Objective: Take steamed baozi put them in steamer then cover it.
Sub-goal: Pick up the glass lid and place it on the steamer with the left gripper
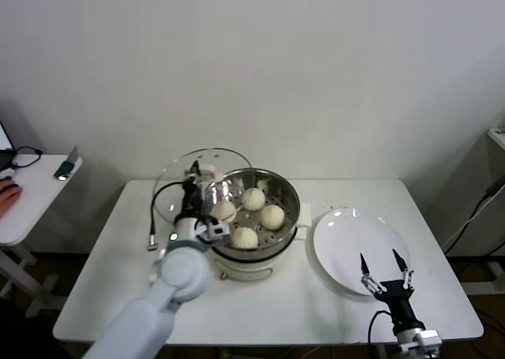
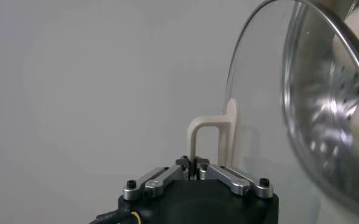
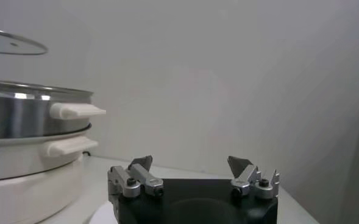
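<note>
Four cream-white baozi (image 1: pixel 251 212) lie on the perforated tray inside the steel steamer (image 1: pixel 289 195), which stands on its white base mid-table. My left gripper (image 1: pixel 196 177) is shut on the white handle (image 2: pixel 206 137) of the glass cover (image 1: pixel 175 177) and holds it roughly level just above the steamer's left rim. In the left wrist view the cover (image 2: pixel 258 91) appears close beside the steamer's shiny wall (image 2: pixel 325 115). My right gripper (image 1: pixel 384 268) is open and empty over the front edge of the white plate. In the right wrist view it (image 3: pixel 191 164) shows wide open, the steamer (image 3: pixel 27 115) off to the side.
An empty flat white plate (image 1: pixel 347 237) lies right of the steamer. A black cable (image 1: pixel 155 209) hangs from my left gripper, left of the steamer. A side table (image 1: pixel 31 193) with small items stands at far left. The white table's front edge (image 1: pixel 260 339) is near.
</note>
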Controlling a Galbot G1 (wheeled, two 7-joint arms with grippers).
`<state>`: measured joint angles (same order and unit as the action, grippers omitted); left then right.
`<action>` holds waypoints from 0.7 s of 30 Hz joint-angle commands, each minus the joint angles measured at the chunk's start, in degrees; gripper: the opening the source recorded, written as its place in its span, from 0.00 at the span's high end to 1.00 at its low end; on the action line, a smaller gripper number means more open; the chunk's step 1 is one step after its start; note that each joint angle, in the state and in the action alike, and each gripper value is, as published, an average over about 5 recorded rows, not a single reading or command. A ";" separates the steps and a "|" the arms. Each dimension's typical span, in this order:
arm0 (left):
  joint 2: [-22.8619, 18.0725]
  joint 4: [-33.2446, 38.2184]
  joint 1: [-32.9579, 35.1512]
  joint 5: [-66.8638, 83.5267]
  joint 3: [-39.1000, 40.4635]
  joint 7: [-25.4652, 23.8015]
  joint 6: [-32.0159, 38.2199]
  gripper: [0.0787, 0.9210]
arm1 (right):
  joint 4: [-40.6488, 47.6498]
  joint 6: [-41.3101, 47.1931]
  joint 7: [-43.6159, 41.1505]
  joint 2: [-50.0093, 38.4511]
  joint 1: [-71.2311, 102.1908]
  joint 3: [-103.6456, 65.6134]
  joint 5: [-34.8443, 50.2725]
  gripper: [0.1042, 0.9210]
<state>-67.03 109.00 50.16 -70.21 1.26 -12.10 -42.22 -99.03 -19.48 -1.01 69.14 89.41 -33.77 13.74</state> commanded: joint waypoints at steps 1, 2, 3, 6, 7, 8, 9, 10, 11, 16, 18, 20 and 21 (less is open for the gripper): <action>-15.02 -3.06 -3.32 -16.86 6.90 -8.83 -2.78 0.92 | 0.86 0.04 0.25 0.32 -1.44 0.37 -0.71 0.12; -16.32 -3.46 -3.00 -18.00 6.87 -9.03 -2.78 0.92 | 0.97 0.03 0.26 0.38 -1.68 0.49 -0.78 0.12; -17.55 -3.85 -2.71 -19.05 6.81 -9.17 -2.78 0.92 | 1.08 0.02 0.27 0.42 -1.90 0.61 -0.85 0.12; -21.05 -5.18 -1.91 -21.76 6.51 -9.36 -2.78 0.92 | 1.31 -0.05 0.25 0.40 -2.32 0.84 -0.98 0.12; -22.16 -5.58 -1.65 -22.45 6.42 -9.39 -2.78 0.92 | 1.39 -0.08 0.25 0.35 -2.41 0.87 -0.98 0.12; -23.25 -5.97 -1.32 -23.03 6.32 -9.42 -2.78 0.92 | 1.52 -0.15 0.24 0.27 -2.49 0.86 -0.96 0.12; -24.32 -6.31 -0.93 -23.44 6.28 -9.42 -2.78 0.92 | 1.67 -0.24 0.23 0.19 -2.57 0.82 -0.93 0.12; -25.45 -6.62 -0.48 -23.86 6.26 -9.42 -2.78 0.92 | 1.83 -0.32 0.22 0.11 -2.64 0.77 -0.89 0.12; -26.33 -6.86 -0.08 -24.20 6.28 -9.38 -2.78 0.92 | 1.98 -0.41 0.20 0.06 -2.71 0.72 -0.84 0.12; -27.97 -7.72 2.49 -26.29 6.79 -9.08 -2.72 0.92 | 2.45 -0.85 0.13 0.04 -2.82 0.55 -0.73 0.12; -27.97 -7.86 3.62 -26.94 6.74 -8.72 -2.56 0.92 | 2.54 -1.07 0.11 0.08 -2.77 0.55 -0.69 0.12; -27.97 -8.12 4.65 -27.37 6.56 -8.10 -2.33 0.92 | 2.58 -1.29 0.09 0.17 -2.69 0.58 -0.67 0.12; -27.97 -8.29 4.99 -27.42 6.42 -7.77 -2.24 0.92 | 2.56 -1.40 0.08 0.23 -2.64 0.59 -0.65 0.12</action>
<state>-88.89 102.48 51.69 -91.92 6.85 -19.65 -42.19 -96.75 -20.49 -0.85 69.28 86.94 -33.20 13.07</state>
